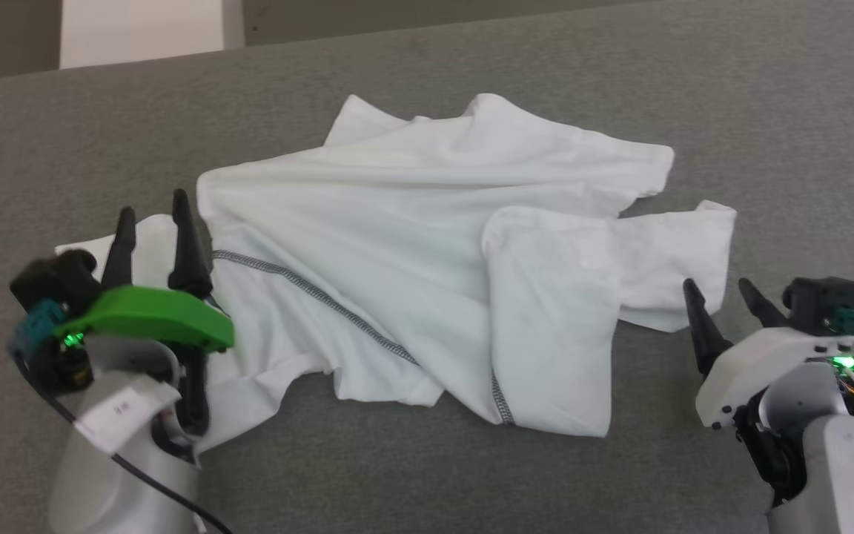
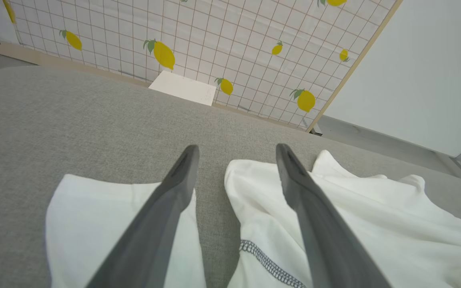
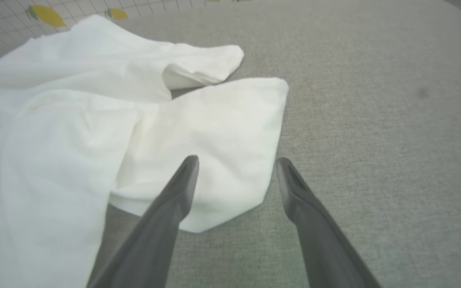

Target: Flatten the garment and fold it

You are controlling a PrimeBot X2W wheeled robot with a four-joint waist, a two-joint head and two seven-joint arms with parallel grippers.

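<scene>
While the crumpled white thin-fabric shirt [image 1: 397, 222] with grey-stitched seams lies on the grey fabric tabletop [image 1: 768, 111], the left gripper [image 1: 153, 206] hangs spread over its left edge, holding nothing; the right gripper [image 1: 716, 285], likewise spread and empty, sits just beside a sleeve end.

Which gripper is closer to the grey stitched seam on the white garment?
Left. The left gripper is beside the seam at its end; the right gripper stands off the garment on its opposite side.
</scene>
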